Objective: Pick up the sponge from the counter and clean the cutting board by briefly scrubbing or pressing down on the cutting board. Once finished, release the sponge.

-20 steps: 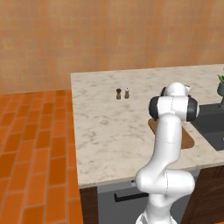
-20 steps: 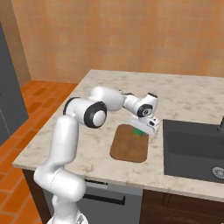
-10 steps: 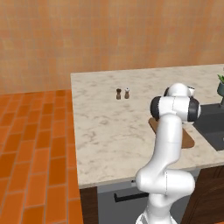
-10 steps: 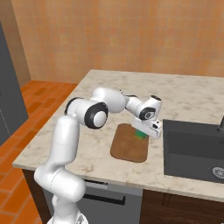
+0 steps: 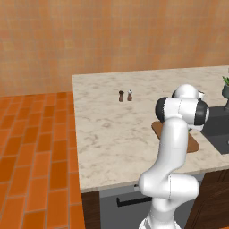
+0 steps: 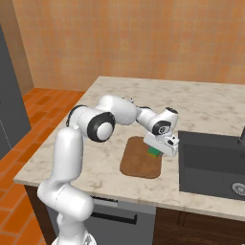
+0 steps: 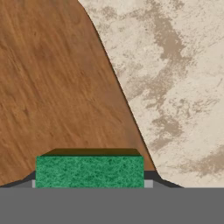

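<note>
The brown wooden cutting board (image 6: 139,163) lies on the marbled counter (image 6: 201,103), just left of the sink. My gripper (image 6: 157,151) reaches down over the board's far right corner, shut on the green sponge (image 6: 153,152). In the hand view the sponge (image 7: 89,171) spans the gap between my fingers at the bottom. The sponge's own brown layer, in shade, runs along its top edge. Whether the sponge touches the wood I cannot tell. In the left base view my own arm hides the gripper, and parts of the board (image 5: 192,145) show on either side of it.
The dark sink basin (image 6: 213,165) starts right beside the board. Two small shakers (image 5: 125,95) stand further back on the counter, and a potted plant (image 5: 226,87) sits at the far right. Orange tiled floor (image 5: 31,147) lies to the left.
The gripper has moved a little toward the front of the cutting board with the sponge held in it. The board and shakers have stayed put.
</note>
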Robot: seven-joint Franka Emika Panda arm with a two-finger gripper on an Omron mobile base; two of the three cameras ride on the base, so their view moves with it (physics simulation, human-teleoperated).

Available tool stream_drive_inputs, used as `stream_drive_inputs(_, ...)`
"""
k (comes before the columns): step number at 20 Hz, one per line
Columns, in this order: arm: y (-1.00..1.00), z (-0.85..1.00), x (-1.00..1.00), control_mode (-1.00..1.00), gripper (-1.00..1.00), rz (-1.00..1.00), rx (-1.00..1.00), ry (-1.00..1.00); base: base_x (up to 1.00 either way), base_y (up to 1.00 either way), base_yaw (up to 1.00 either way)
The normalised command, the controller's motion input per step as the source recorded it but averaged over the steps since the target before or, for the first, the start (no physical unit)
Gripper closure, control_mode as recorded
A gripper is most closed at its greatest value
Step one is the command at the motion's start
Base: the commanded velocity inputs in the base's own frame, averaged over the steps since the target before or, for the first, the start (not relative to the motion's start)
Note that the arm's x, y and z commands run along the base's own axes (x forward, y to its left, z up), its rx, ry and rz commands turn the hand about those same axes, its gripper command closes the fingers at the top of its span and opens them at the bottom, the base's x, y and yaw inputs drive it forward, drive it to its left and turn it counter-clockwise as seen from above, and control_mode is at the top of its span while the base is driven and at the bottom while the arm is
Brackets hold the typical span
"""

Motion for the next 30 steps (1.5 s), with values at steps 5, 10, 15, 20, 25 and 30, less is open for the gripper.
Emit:
stream_drive_inputs(5, 0.16, -0.8, -0.07, -1.0, 1.0, 0.0, -0.03, 0.0, 0.0, 0.0, 0.0)
stream_drive_inputs(10, 0.08, -0.2, -0.76, -1.0, 1.0, 0.0, -0.02, -0.13, 0.0, 0.0, 0.0)
stream_drive_inputs(15, 0.24, -0.39, -0.29, -1.0, 1.0, 0.0, -0.03, 0.0, 0.0, 0.0, 0.0)
stream_drive_inputs(20, 0.33, -0.53, -0.16, -1.0, 1.0, 0.0, -0.06, -0.01, 0.0, 0.0, 0.0)
stream_drive_inputs(25, 0.02, 0.0, -0.92, -1.0, 1.0, 0.0, 0.0, -0.02, 0.0, 0.0, 0.0)
stream_drive_inputs(30, 0.31, -0.52, -0.28, -1.0, 1.0, 0.0, -0.03, 0.0, 0.0, 0.0, 0.0)
